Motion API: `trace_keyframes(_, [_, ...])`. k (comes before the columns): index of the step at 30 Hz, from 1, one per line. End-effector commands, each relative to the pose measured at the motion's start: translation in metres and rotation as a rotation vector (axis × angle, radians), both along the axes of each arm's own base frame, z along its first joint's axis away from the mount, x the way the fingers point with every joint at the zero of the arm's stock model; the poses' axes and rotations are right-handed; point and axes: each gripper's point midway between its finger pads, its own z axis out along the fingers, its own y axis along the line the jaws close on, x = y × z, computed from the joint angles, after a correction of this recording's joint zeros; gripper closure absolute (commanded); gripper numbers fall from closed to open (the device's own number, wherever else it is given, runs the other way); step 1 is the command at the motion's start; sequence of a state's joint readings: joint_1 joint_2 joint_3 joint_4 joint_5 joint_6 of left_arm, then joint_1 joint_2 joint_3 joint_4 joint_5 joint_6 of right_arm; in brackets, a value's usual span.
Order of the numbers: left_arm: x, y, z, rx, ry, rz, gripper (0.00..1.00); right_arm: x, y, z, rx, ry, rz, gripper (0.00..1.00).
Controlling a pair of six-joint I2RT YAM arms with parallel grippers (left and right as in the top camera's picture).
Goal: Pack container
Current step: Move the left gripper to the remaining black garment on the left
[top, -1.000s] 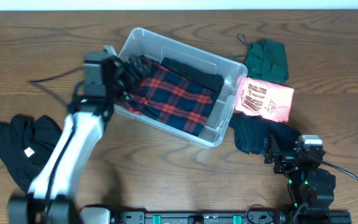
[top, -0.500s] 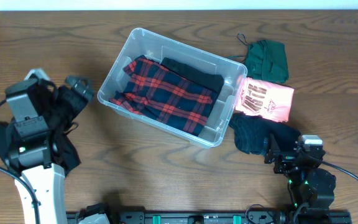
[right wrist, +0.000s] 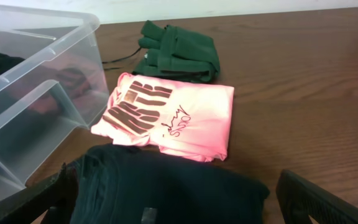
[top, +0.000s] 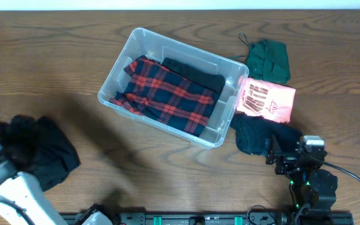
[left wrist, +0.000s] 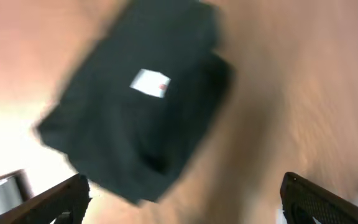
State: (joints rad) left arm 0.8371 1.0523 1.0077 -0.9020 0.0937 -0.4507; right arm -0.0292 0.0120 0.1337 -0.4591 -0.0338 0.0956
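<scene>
Container position: the container (top: 147, 45) stands on the table (top: 55, 56) at centre, toward the far edge, upright and with no lid on it.
Container long axis: diagonal in the overhead view, from far-left to near-right.
Container contents: a plaid garment (top: 167, 94) lies along the near side, and a black folded garment (top: 195, 74) lies beside it along the far side. The right end compartment looks bare.
Left gripper state: the left gripper (left wrist: 185, 186) is released, with its fingers spread wide and nothing between them. The left wrist view is blurred.
Left gripper target: a loose black garment (top: 42, 147) with a white tag (left wrist: 149, 84) lies on the table just ahead of the fingertips. Whether they touch it cannot be told.
Bearing from left gripper: the container lies to the right and farther from the robot, well apart, with its left short end facing that way.
Right gripper state: the right gripper (right wrist: 176, 199) is released and holds nothing. It hangs low over a dark garment (right wrist: 166, 180).
Right-side stock: a pink shirt (right wrist: 173, 115) and a green garment (right wrist: 179, 50) lie beyond the dark garment, beside the container's right end.
Nearer arm: the right gripper is nearer the container, while the left gripper is nearer the black garment.
Coming move (judgement): grasp the black garment with the left gripper, then carry it rightward and away to the container.
Risk (judgement): loose cloth may trail and catch the container's near rim.
</scene>
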Motion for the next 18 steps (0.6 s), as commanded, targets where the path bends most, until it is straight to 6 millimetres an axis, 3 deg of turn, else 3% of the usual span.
trace_keyframes(1, [-0.032, 0.024, -0.011, -0.049, 0.027, 0.139, 0.02, 0.000, 0.001, -0.001, 0.011, -0.001, 0.002, 0.01])
trace_keyframes(8, [-0.077, 0.059, -0.064, -0.257, 0.082, 0.372, 0.02, 0.000, 0.001, -0.001, 0.010, -0.001, 0.002, 0.01])
trace_keyframes(12, [-0.061, 0.076, -0.091, -0.322, 0.022, 0.273, 0.02, 0.000, 0.001, -0.001, 0.011, -0.001, 0.002, 0.01])
trace_keyframes(18, [-0.054, 0.091, -0.122, -0.338, 0.032, 0.176, 0.02, 0.000, 0.001, -0.001, 0.010, -0.001, 0.002, 0.01])
